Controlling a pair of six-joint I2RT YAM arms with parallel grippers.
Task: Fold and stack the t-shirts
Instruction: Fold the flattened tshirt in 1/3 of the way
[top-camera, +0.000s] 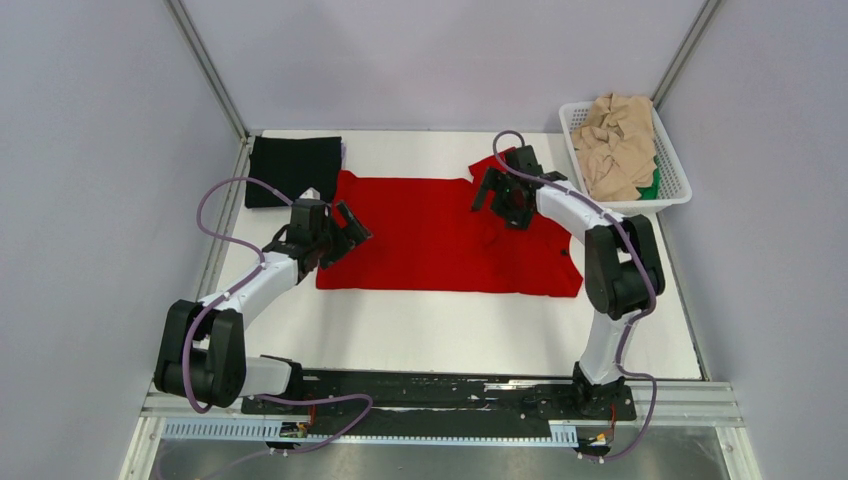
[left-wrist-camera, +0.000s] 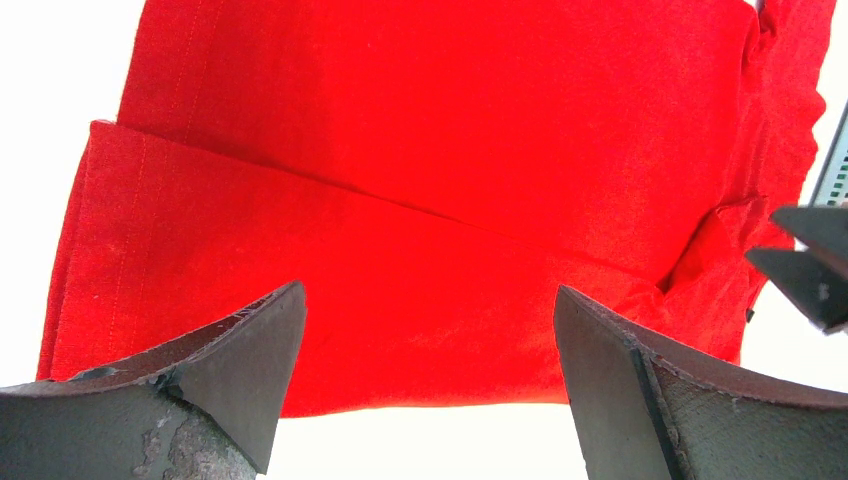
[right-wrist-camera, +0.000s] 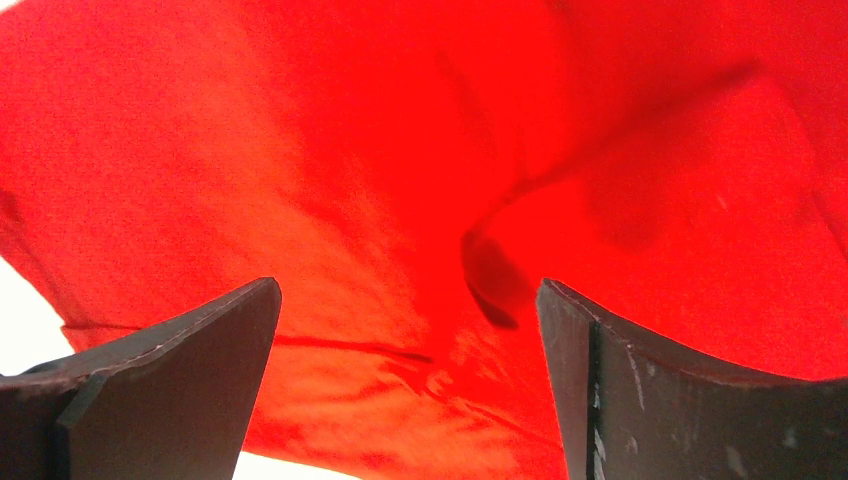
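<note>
I am holding my left gripper (top-camera: 352, 230) with its jaws apart and gripping nothing, over the 9 o'clock edge of the red t-shirt (top-camera: 430, 240), which is lying spread across the middle of the desk (top-camera: 450, 335). My right gripper (top-camera: 490, 190) is hanging over the shirt's 1 o'clock corner, jaws also apart and empty. A black t-shirt (top-camera: 290, 165) is lying at the desk's 10 o'clock. Beige t-shirts (top-camera: 618, 140) and a green one (top-camera: 652, 186) are sitting in the white basket (top-camera: 575, 115) at 2 o'clock.

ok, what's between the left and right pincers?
Only the bright red cloth t-shirt. In the top view it lies spread flat across the whole stretch from the left pincer to the right pincer, with nothing else on that span.
</note>
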